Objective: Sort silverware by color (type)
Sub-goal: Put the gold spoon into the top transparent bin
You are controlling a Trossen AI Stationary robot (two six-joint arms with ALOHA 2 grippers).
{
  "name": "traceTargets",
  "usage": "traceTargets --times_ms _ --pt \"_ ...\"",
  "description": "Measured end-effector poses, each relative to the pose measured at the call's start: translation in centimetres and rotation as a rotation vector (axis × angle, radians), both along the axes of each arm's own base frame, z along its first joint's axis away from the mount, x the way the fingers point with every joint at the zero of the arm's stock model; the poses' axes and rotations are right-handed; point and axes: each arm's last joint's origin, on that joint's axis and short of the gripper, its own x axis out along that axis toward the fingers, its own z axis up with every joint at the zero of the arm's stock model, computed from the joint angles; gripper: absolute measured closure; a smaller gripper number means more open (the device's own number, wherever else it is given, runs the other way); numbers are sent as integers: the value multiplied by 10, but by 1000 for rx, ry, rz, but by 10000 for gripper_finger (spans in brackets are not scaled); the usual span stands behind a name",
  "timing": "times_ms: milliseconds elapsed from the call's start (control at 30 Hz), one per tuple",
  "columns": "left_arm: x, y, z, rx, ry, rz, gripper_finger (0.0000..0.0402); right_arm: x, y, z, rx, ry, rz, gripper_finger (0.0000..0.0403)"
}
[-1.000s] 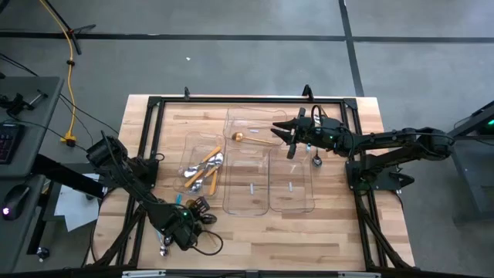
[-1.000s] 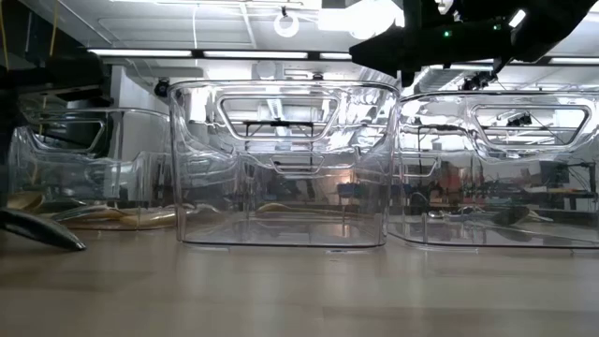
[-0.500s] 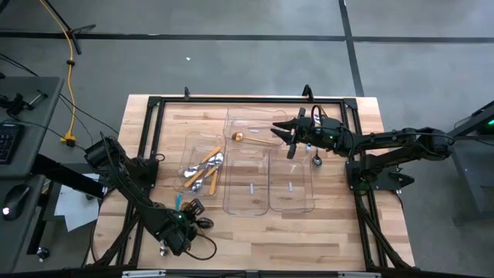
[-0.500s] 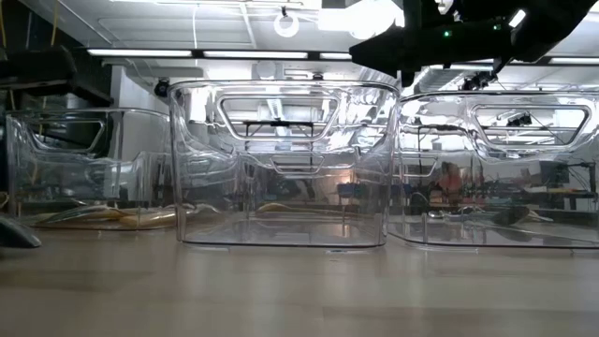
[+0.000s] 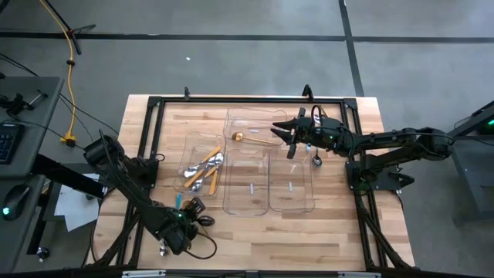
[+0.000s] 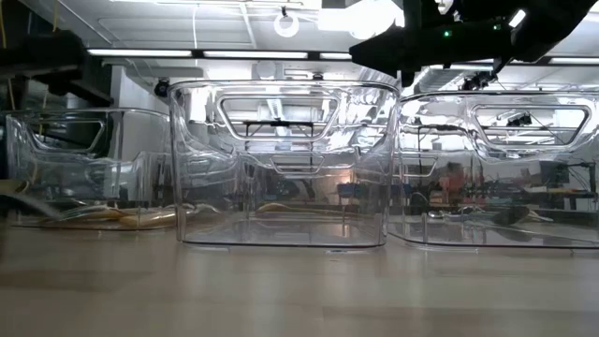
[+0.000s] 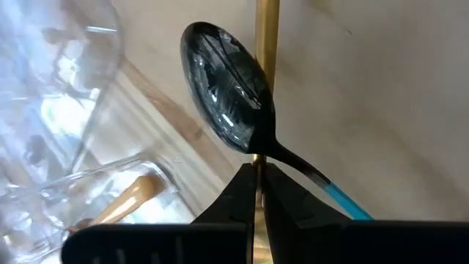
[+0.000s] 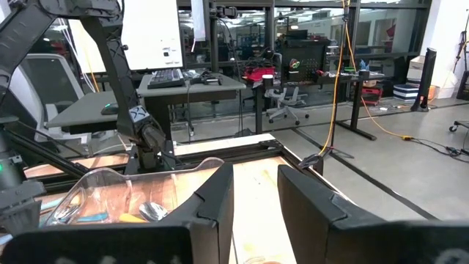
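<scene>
Four trays mid-table, an arm at each side.

On the table (image 5: 340,232) three trays stand side by side: the left tray (image 5: 193,143) holds a heap of cutlery (image 5: 202,171); the middle tray (image 5: 247,202) and the right tray (image 5: 292,202) touch along their long sides. A lone spoon (image 5: 248,138) lies in a fourth tray beyond the middle tray. The right gripper (image 5: 287,135) hangs over the fourth tray, just beside that spoon. The left gripper (image 5: 189,207) sits at the near left of the table, before the left tray, with a spoon (image 7: 234,99) at its fingertips.
</scene>
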Motion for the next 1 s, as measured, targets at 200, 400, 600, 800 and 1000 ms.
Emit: traceTargets --times_ms 200,400,600,800,1000 --pt "-1 3 17 -35 -58 5 401 0 0 0 0 0 0 311" --pt "0 8 30 -25 -166 35 401 0 0 0 0 2 0 311" --pt "1 10 34 16 -228 48 401 0 0 0 1 4 0 311" --pt "2 11 35 59 -282 60 401 0 0 -1 2 7 0 311" --pt "2 11 36 70 -315 83 401 0 0 -1 2 7 0 311"
